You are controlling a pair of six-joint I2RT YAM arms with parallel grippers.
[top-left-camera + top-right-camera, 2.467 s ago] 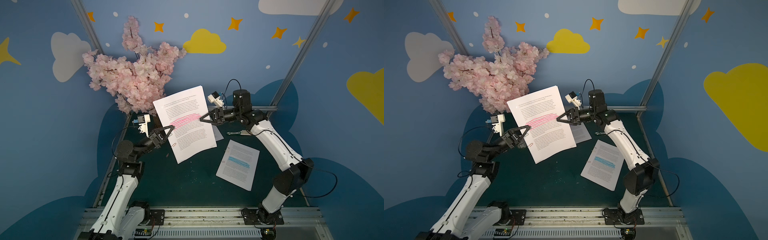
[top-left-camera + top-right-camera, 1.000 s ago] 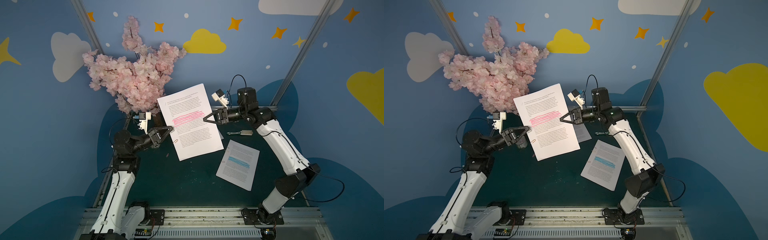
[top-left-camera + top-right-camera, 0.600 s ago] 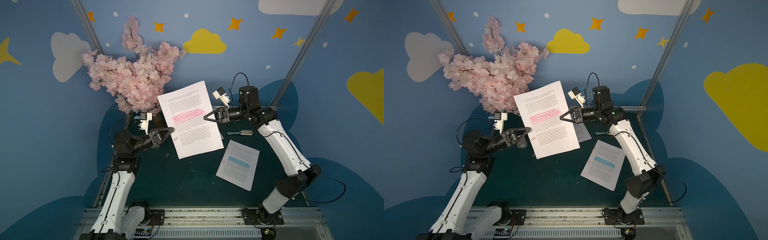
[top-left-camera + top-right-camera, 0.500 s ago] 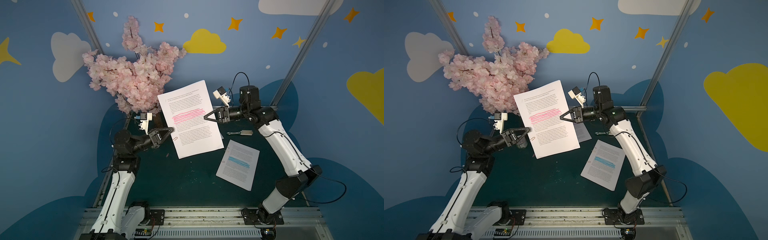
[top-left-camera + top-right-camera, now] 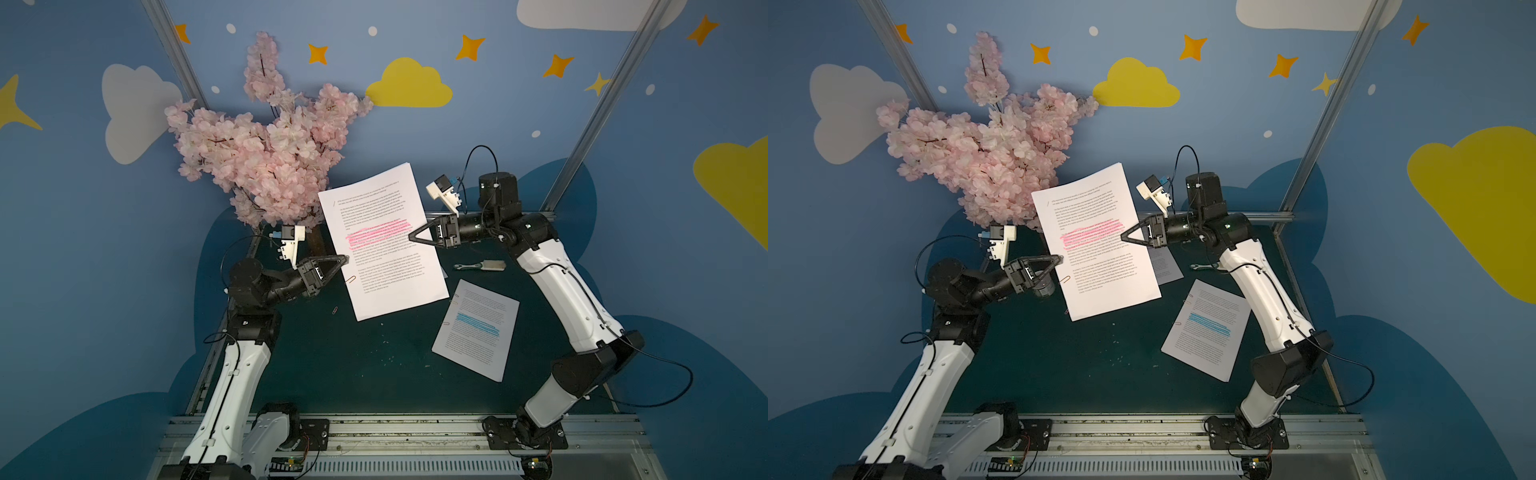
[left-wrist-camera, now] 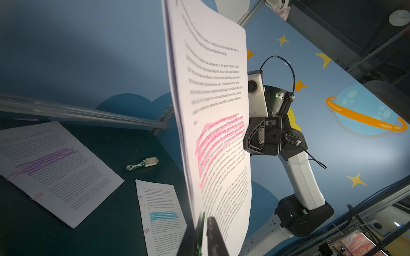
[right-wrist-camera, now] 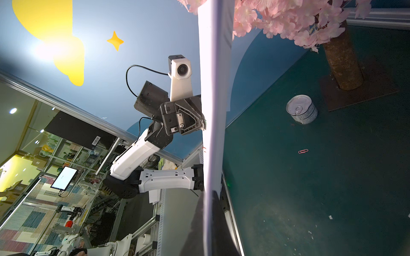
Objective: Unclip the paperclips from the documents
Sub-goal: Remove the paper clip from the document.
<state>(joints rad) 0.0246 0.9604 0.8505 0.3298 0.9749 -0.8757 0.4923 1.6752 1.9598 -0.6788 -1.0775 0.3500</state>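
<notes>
Aloft, document [image 5: 384, 266] in right end effector [image 5: 411, 237], left end effector [image 5: 345, 259] pinching green paperclip [image 6: 201, 222]

we see one document lifted between the two arms, with two more lying flat on the table.
the raised document [image 5: 382, 241] hangs above the back middle of the table [image 5: 332, 365], with the left gripper [image 5: 345, 259] at its left edge and the right gripper [image 5: 411, 237] clamped on its right edge. an edge paperclip [image 5: 350, 279] sits on that left edge just beside the left gripper, and a loose paperclip [image 5: 335, 310] lies on the table nearby. the second document [image 5: 478, 328] lies flat at the front right beside the right arm, with paperclips [image 5: 456, 296] along its left edge. the third document [image 5: 1167, 266] lies partly hidden under the raised one. the brush [image 5: 480, 266] lies behind the second document. the blossom tree [image 5: 270, 153] stands at the back left, with a can [image 7: 301, 109] near its trunk.
</notes>
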